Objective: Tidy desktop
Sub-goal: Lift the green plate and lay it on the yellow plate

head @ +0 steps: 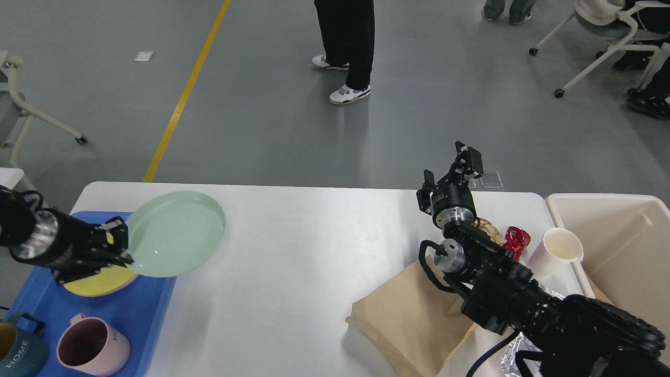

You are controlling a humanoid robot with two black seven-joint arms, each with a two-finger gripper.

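The white desktop fills the lower half of the head view. My left gripper is shut on the left rim of a pale green plate and holds it lifted and tilted above the right edge of the blue tray. A yellow plate lies in the tray, partly hidden under my left arm. My right gripper stands open near the desktop's far edge, with nothing between its fingers.
A pink mug and a teal mug stand in the tray. A brown paper bag, a red crumpled wrapper, a white paper cup and foil lie at the right. A cream bin stands beside the desktop.
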